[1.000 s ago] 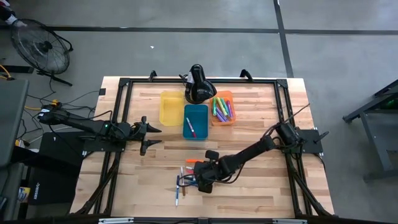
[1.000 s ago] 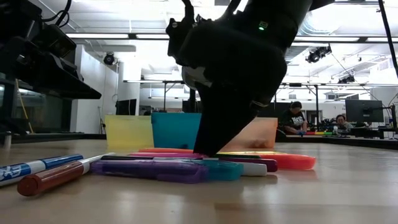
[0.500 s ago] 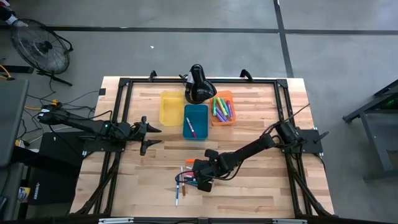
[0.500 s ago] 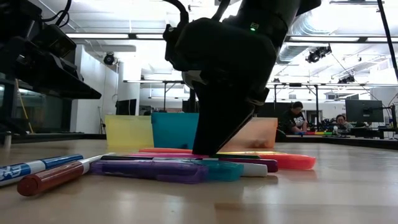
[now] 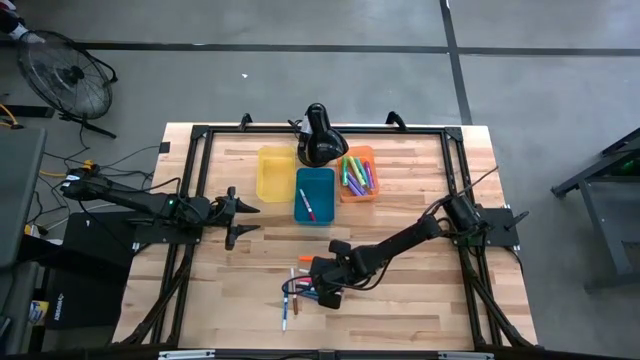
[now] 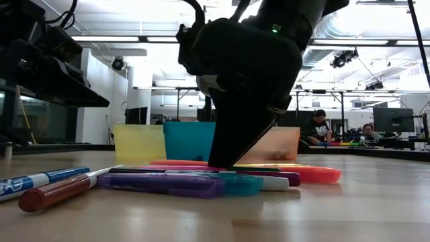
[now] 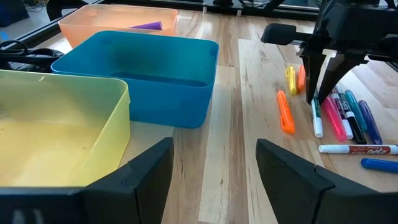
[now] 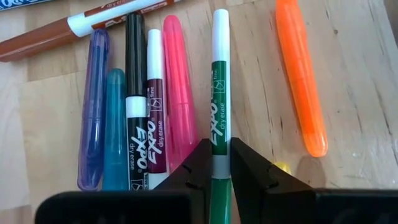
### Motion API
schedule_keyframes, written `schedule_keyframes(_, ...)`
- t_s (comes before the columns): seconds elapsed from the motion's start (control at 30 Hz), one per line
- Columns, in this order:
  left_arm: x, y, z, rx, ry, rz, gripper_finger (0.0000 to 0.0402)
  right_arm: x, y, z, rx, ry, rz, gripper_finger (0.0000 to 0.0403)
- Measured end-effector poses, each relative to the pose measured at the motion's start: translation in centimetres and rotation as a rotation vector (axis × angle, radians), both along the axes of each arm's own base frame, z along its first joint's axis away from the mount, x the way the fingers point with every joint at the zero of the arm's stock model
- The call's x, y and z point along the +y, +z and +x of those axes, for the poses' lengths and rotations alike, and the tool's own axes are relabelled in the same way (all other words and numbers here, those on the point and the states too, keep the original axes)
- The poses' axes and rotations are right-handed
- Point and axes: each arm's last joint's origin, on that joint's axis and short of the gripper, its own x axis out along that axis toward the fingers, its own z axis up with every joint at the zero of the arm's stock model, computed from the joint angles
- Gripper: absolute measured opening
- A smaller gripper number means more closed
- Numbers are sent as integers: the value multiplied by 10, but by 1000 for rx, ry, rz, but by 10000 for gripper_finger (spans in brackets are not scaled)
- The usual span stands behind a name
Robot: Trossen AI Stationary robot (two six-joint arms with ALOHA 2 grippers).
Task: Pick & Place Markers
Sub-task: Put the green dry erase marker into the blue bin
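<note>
Several markers [image 5: 300, 285] lie side by side on the table near its front edge. They also show in the right wrist view: purple [image 8: 93, 112], teal [image 8: 115, 124], black [image 8: 137, 93], maroon [image 8: 155, 106], pink [image 8: 178, 87], green [image 8: 219, 93] and orange [image 8: 301, 81]. My right gripper [image 8: 221, 168] stands over them, shut on the green marker. It also shows in the high view [image 5: 322, 292]. My left gripper [image 5: 245, 218] waits, open and empty, at the table's left, beside the bins. My right gripper pinches the green marker's barrel [image 8: 217, 152] between its two fingers, just below the printed white label, toward one end. The fingers come from above, pointing down, and lie across the marker. The marker lies flat on the table between the pink and orange markers.
A yellow bin [image 5: 275, 172], a blue bin [image 5: 314, 193] holding a red marker, and an orange bin [image 5: 358, 172] holding several markers stand at the table's far middle. A blue-and-white marker [image 6: 40, 180] and a brown one [image 6: 60, 191] lie toward the near edge. People sit in the room behind.
My right gripper has gone a little toward the table's left edge over the markers, then kept still. The markers lie as before.
</note>
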Motion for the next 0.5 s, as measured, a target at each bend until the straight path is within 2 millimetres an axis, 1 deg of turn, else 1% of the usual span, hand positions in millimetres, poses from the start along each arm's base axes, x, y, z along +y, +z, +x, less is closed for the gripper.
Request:
schedule_keyframes(0.27,0,0,0,0,0,0,224,1,3,2,-38,-3,9,24)
schedule_keyframes(0.5,0,0,0,0,1,0,224,0,15,2,-70,-12,-1,24)
